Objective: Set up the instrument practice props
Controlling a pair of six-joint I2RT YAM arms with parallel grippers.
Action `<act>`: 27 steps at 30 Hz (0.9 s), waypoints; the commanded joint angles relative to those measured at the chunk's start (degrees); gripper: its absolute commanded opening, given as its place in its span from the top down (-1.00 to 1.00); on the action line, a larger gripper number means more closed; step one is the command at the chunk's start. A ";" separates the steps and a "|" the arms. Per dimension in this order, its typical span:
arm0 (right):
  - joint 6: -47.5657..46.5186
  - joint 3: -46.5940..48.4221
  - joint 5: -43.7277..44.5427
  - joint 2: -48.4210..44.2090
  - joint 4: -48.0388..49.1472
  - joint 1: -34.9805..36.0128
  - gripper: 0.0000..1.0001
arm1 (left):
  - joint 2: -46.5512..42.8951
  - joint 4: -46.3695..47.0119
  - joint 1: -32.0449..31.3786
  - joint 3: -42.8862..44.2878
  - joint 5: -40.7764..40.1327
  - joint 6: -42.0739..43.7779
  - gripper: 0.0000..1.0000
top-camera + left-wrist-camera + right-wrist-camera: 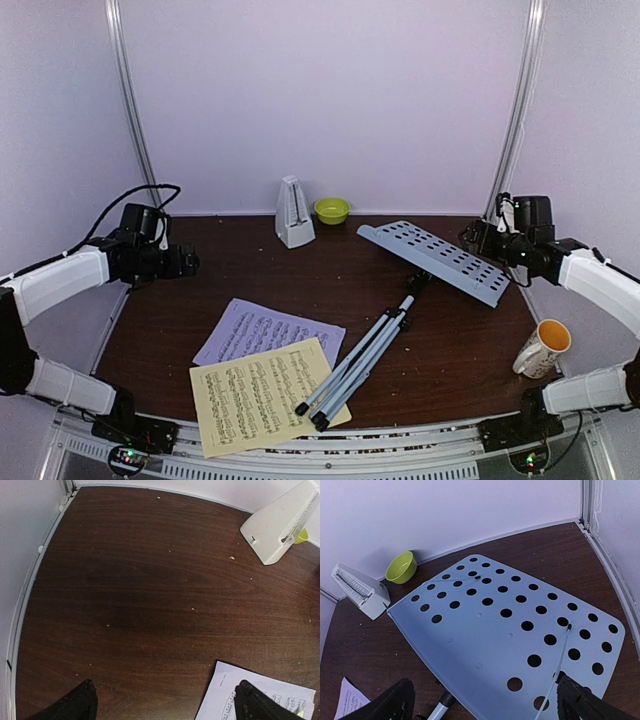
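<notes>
The left gripper [186, 262] is held over the left side of the wooden table [170, 320], its fingers spread wide and nothing grasped. In its wrist view only bare wood is seen between the fingertips, with a corner of the lilac sheet [262, 330] of printed music beside one of them.

The right gripper [487, 706] is likewise spread and empty. It is poised over the white perforated desk [510, 625] of the music stand, and is not in contact with it.

The stand is not erected: it is laid flat on the table, desk toward the right rear. Its grey tripod [358, 362] is folded into a bundle that runs toward the near edge, and the feet are rested on the yellow sheet [250, 402].

The yellow sheet is laid at the near edge, overlapping the near side of the lilac one.

The white pyramid metronome [293, 213] is stood upright by the back wall, well apart from both grippers — a small green bowl [332, 210] is set just beside it.

A white mug [543, 348] with an orange inside is placed near the right edge.
</notes>
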 commanded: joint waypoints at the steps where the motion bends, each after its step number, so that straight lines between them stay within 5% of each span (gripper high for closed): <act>1: -2.25 4.17 -3.79 0.26 -3.51 0.10 -1.00 | 0.65 4.84 0.65 2.20 4.66 -0.88 -0.96; 7: -10.59 11.39 -6.29 1.95 -12.59 2.65 -1.00 | 2.85 9.32 0.48 1.68 12.81 0.54 -0.96; 13: -18.38 17.17 2.85 6.95 -21.23 7.51 -1.00 | 5.57 12.05 -1.08 2.27 17.89 1.50 -0.96; 27: -30.87 28.23 -10.91 24.23 -33.42 8.06 -0.92 | 7.45 20.00 -3.06 -0.02 28.84 0.75 -0.96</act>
